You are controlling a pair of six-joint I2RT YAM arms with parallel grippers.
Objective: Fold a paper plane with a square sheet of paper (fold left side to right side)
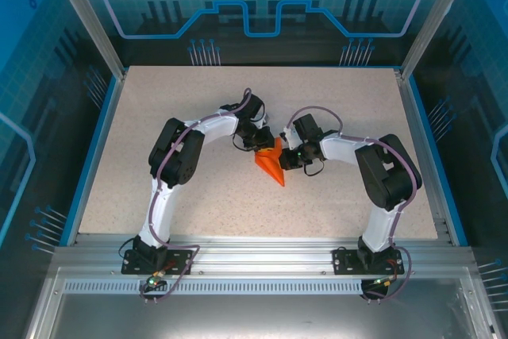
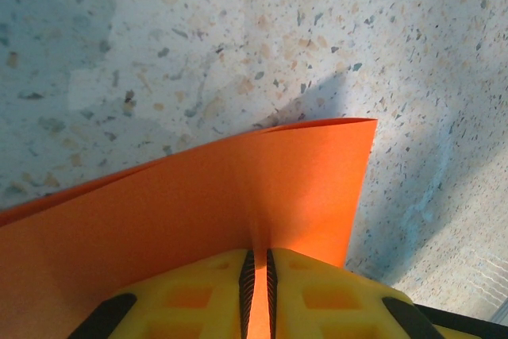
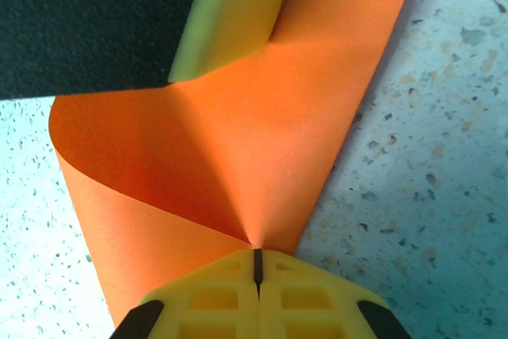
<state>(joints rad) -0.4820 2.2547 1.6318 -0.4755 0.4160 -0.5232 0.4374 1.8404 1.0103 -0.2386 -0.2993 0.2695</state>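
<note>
The orange-red sheet of paper [image 1: 271,164] lies at the table's middle, partly folded into a pointed shape, with one flap lifted and curled. My left gripper [image 1: 258,143] pinches the paper's upper edge; in the left wrist view the sheet [image 2: 198,204] runs between the yellow jaws of the left gripper [image 2: 258,291], which are shut on it. My right gripper [image 1: 287,156] is shut on the paper's right edge; in the right wrist view the curled sheet [image 3: 238,156] fans out from the right gripper [image 3: 257,267]. The left gripper's yellow finger [image 3: 230,13] shows at the top there.
The speckled table [image 1: 198,196] is bordered by a blue rim and aluminium frame posts [image 1: 83,13]. Both arms bend inward toward the middle, their bases at the near edge [image 1: 254,263].
</note>
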